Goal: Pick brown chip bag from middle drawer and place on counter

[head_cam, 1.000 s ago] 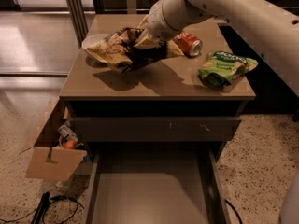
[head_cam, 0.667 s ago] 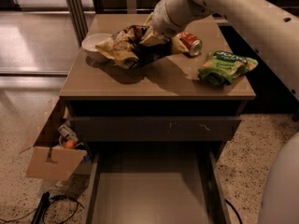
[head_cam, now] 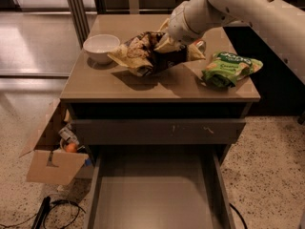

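Shifted rightward since before, the arm reaches over the bench, above the open middle drawer. The brown chip bag is over the bench's middle, pinched between the fingers of the gripper, now clear of the bowl.

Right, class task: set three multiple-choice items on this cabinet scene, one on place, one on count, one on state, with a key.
1. Where is the brown chip bag? A. On a chair. B. Over the counter, at the gripper. C. On the floor.
2. How many chip bags show? A. One. B. Two. C. Three.
3. The drawer is: A. open. B. shut. C. full of bags.
Key: B, it sits between the white bowl and green chip bag; B, one brown, one green; A, its bare bottom shows.
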Controlling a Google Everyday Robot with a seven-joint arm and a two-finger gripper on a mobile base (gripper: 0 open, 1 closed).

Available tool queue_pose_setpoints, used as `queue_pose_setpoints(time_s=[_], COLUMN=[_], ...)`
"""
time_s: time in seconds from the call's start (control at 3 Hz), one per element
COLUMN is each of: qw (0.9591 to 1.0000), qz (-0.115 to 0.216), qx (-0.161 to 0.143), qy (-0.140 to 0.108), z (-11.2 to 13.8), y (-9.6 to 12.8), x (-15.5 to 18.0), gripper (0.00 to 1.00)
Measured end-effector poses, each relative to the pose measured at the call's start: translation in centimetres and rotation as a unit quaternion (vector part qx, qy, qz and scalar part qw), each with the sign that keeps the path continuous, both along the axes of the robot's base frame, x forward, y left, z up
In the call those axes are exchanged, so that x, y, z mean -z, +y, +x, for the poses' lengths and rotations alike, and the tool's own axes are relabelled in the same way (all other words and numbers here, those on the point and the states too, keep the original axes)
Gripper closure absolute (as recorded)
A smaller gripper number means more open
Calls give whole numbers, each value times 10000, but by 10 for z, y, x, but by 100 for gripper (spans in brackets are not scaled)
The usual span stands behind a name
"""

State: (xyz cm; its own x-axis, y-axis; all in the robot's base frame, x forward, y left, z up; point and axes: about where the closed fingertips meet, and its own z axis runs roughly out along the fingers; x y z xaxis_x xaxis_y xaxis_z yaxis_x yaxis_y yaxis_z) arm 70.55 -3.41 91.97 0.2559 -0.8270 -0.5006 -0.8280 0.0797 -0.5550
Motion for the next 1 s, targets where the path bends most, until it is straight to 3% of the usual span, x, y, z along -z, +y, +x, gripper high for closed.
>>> queue_pose_setpoints(time_s=[0.33,1.0], qw=[10000,10000], qz=[-7,-7], qx=[1,1], qy=[18,18], z=[-1,-1], y=[-1,-1], x=[2,2], gripper=[81,35])
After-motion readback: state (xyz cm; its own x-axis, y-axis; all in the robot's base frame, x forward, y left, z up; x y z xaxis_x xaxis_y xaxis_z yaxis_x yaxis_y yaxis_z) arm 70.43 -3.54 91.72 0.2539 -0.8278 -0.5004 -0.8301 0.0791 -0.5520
